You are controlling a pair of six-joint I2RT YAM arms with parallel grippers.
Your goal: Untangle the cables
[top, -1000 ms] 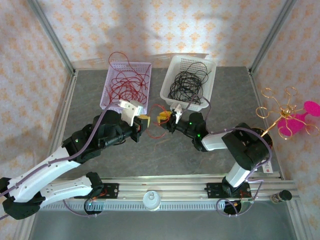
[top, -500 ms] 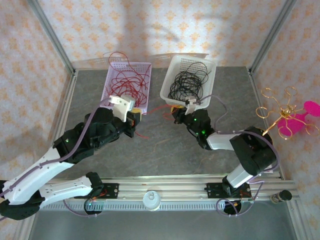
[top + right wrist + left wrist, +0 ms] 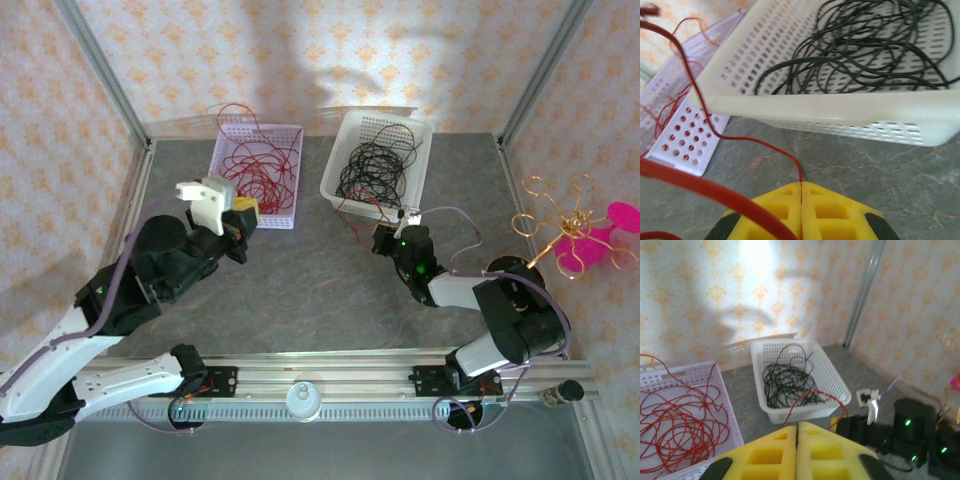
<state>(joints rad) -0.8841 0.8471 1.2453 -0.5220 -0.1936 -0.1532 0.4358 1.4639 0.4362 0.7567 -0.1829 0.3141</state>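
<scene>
Red cables (image 3: 260,170) lie looped in the lilac basket (image 3: 256,127), and black cables (image 3: 370,172) fill the white basket (image 3: 422,170). My left gripper (image 3: 243,208) hovers at the lilac basket's front edge. Its yellow jaws are pressed together (image 3: 797,427) and hold nothing. My right gripper (image 3: 380,237) sits low in front of the white basket. It is shut (image 3: 801,184) on a red cable (image 3: 760,142), which enters the seam between its fingers.
A gold wire and pink ornament (image 3: 575,230) stands at the table's right edge. The metal rail (image 3: 320,375) with the arm bases runs along the near edge. Grey tabletop (image 3: 310,270) lies between the two grippers.
The grippers have drawn apart from the middle. The left went left and back toward the lilac basket, the right went right along the white basket's front. The red cable hangs from the right one only.
</scene>
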